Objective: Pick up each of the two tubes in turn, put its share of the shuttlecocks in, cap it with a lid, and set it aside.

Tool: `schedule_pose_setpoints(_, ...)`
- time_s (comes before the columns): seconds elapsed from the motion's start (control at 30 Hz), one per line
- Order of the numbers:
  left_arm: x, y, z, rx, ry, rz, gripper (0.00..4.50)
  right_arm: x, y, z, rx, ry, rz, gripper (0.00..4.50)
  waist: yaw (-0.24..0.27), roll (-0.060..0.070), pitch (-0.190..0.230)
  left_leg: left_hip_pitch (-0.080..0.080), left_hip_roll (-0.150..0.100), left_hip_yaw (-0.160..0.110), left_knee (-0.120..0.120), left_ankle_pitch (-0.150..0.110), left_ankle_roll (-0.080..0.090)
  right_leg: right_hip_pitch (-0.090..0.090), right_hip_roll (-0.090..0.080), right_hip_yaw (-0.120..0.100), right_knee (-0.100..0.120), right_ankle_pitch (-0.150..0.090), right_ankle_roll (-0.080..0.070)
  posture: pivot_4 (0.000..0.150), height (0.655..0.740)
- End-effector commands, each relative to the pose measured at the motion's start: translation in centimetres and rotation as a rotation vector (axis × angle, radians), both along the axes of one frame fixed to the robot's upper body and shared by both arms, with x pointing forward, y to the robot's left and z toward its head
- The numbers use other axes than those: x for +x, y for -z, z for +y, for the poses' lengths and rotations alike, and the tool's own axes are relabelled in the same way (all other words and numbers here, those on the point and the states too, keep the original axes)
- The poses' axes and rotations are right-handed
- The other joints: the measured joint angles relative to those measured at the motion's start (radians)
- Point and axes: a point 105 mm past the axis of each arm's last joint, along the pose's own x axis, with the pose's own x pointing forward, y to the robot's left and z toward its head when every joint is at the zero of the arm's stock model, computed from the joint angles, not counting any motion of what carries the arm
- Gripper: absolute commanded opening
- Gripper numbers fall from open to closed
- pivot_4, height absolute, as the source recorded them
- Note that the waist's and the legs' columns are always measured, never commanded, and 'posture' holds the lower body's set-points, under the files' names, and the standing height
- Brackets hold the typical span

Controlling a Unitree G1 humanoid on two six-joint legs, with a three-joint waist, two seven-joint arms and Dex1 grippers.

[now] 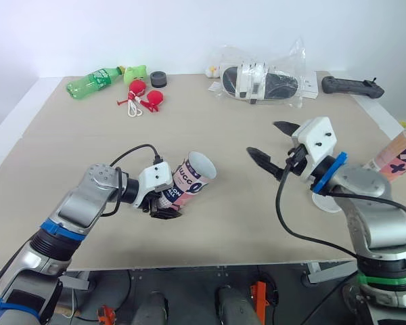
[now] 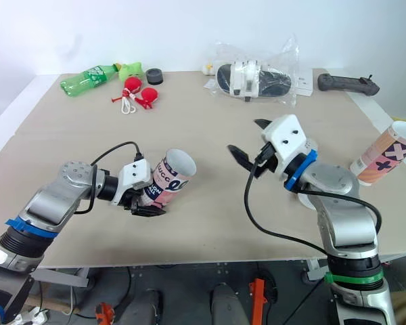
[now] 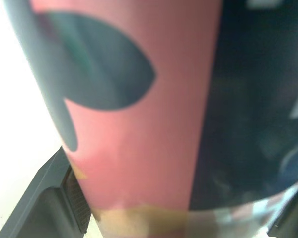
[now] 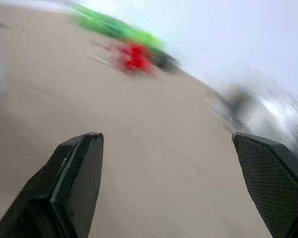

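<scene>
Tube [image 1: 191, 177] and left gripper [image 1: 164, 211] sat together in the left eye view: the black fingers were clamped across the tube's lower part, and the tube leaned away from the wrist with its open white mouth pointing up and toward the right gripper [image 1: 274, 143]. That gripper hung above the table [image 1: 223, 230] with its jaws spread wide and nothing between them. The second tube [image 1: 400, 150] stood upright well off to its outer side, at the table's edge. Far beyond the left gripper, near the back edge, lay a green bottle [image 1: 93, 81] and some red pieces [image 1: 145, 96].

In the left wrist view, the tube's pink and dark printed wall pressed close against the camera, with one ribbed finger [image 3: 54, 198] touching its side low down.

In the right wrist view, both fingers [image 4: 72, 183] stood far apart over bare tabletop. Ahead of them a red smear and a green streak showed, probably the red pieces and the bottle, though the blur left that unsure.
</scene>
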Motion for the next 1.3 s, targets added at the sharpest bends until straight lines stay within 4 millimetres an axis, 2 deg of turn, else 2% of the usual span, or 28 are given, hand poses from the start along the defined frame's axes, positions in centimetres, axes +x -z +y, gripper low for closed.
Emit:
schedule_pose_setpoints(0.03,-0.9,1.6,-0.4,0.020,0.027,0.067,3.67,1.7,2.5,-3.9,0.044,0.343,0.025,4.44,0.000,0.000,0.000,0.000,0.000,0.000,0.000,0.000,0.000,0.000,0.000,0.000,0.000,0.000,0.000,0.150,0.7400)
schedule_pose_setpoints(0.13,-0.8,1.5,-0.4,0.021,0.026,0.066,3.67,2.7,4.9,-5.4,0.076,0.497,0.064,4.44,0.000,0.000,0.000,0.000,0.000,0.000,0.000,0.000,0.000,0.000,0.000,0.000,0.000,0.000,0.000,0.150,0.7400)
schedule_pose_setpoints(0.3,-0.9,1.5,-0.1,0.025,0.018,0.067,3.67,4.4,6.1,-6.6,0.086,0.609,0.085,4.44,-0.002,0.001,0.000,0.000,0.000,0.000,-0.001,0.000,0.000,0.000,0.000,0.001,0.000,0.000,0.000,0.150,0.7400)
schedule_pose_setpoints(0.6,-1.0,1.4,-0.1,0.018,0.004,0.067,3.67,7.2,5.7,-6.8,0.113,0.652,0.043,4.44,-0.008,0.001,0.000,0.001,0.000,0.000,-0.002,0.000,0.000,0.000,0.000,0.001,0.000,0.000,0.000,0.150,0.7400)
schedule_pose_setpoints(0.73,-1.0,1.4,-0.1,0.017,0.000,0.066,3.67,8.2,5.0,-7.3,0.127,0.695,0.018,4.44,-0.009,0.001,0.000,0.001,0.000,0.000,-0.002,0.000,0.000,0.000,0.000,0.001,0.000,0.000,0.000,0.150,0.7400)
schedule_pose_setpoints(0.9,-1.0,1.4,-0.2,0.015,0.001,0.064,3.67,9.2,5.1,-8.1,0.166,0.746,0.024,4.44,-0.010,0.001,0.000,0.001,0.000,0.000,-0.002,0.000,0.000,0.000,0.000,0.001,0.000,0.000,0.000,0.150,0.7400)
schedule_pose_setpoints(1.0,-1.0,1.3,-0.3,0.013,0.001,0.063,3.67,9.5,5.3,-8.3,0.179,0.764,0.031,3.66,-0.011,0.001,0.000,0.001,0.000,0.000,-0.002,0.000,0.000,0.000,0.000,0.001,0.000,0.000,0.000,0.150,0.7400)
schedule_pose_setpoints(1.23,-1.1,1.3,-0.4,0.011,-0.002,0.064,3.67,9.5,5.6,-8.5,0.198,0.775,0.033,0.13,-0.012,0.001,0.000,0.001,0.000,0.000,-0.002,0.000,0.000,0.000,0.000,0.001,0.000,0.000,0.000,0.150,0.7400)
schedule_pose_setpoints(1.3,-1.1,1.3,-0.4,0.010,-0.001,0.064,3.67,9.5,5.3,-8.6,0.202,0.767,0.013,0.05,-0.012,0.001,0.000,0.001,0.000,0.000,-0.002,0.000,0.000,0.000,0.000,0.001,0.000,0.000,0.000,0.150,0.7400)
